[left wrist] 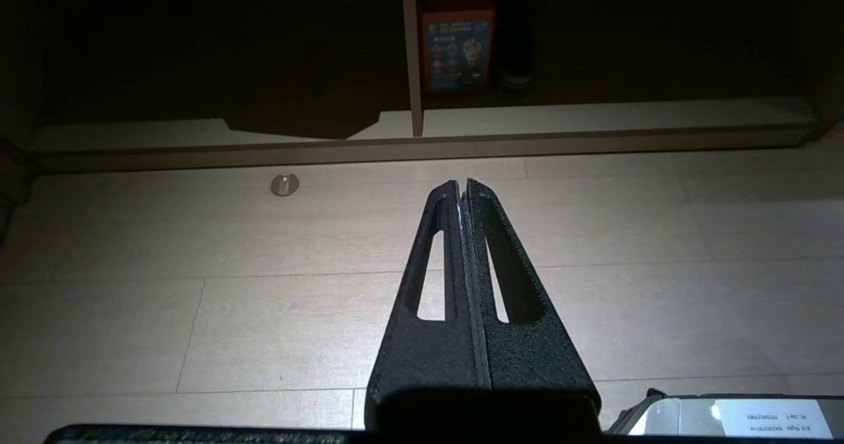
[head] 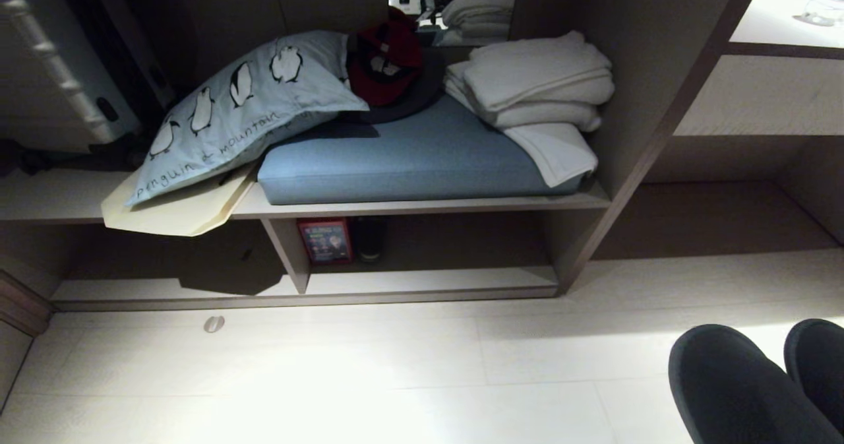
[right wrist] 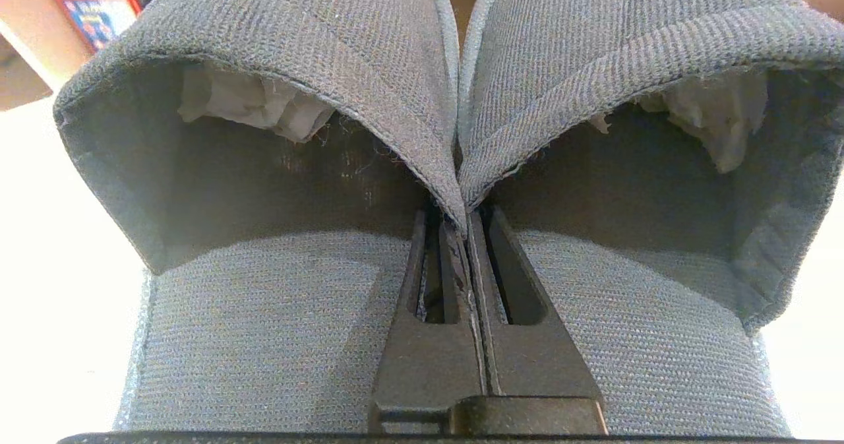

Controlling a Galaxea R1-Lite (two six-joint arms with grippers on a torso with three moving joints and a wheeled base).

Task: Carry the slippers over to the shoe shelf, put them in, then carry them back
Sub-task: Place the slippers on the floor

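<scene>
In the head view, the slippers (head: 758, 384) are seen low at the right, with the shoe shelf (head: 428, 279) ahead and to the left. In the left wrist view, the left gripper (left wrist: 461, 183) is shut and empty over pale wood-grain flooring. In the right wrist view, the right gripper (right wrist: 461, 223) is pinched on both woven, paper-stuffed slippers' inner edges; soft fabric could slip free, or the toes could catch the shelf's lip.

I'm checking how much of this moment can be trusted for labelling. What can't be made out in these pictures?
- Slippers: head view's edge cuts off all but the toes; the right gripper holding them is out of that view.
- Slipper toes: right wrist view, white stuffing hides the insides.
- Shoe shelf: both views, its back lies in shadow; the dark thing beside the red box is unreadable.
</scene>
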